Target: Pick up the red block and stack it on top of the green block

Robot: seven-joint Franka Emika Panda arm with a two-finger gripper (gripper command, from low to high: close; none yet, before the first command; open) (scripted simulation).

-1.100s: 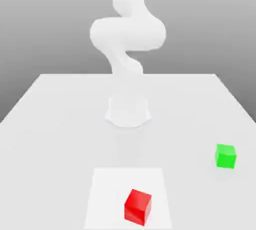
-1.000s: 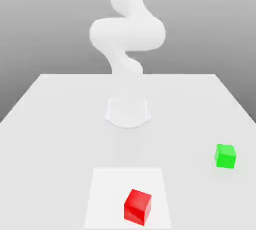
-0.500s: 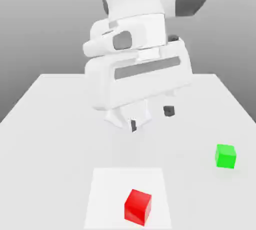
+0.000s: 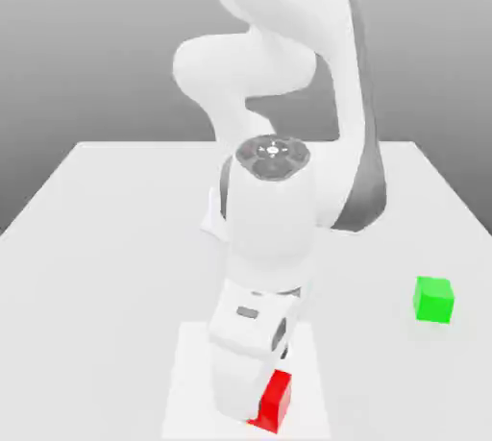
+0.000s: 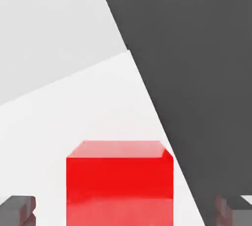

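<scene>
the red block (image 5: 119,183) is seen resting on the tabletop (image 4: 115,237) directly between the fingertips (image 5: 17,210) of the gripper (image 5: 125,210), whose jaws are parted with clear gaps on both sides, nothing yet being held.

White table (image 4: 106,237) under me, flat and plain. A brighter white square patch (image 4: 187,381) sits on it at the near edge. Red block (image 4: 277,401) rests on that patch, partly behind my hand. Green block (image 4: 433,299) sits on the bare table, well apart, toward the exterior view's right. My base (image 4: 213,218) stands mid-table.
</scene>
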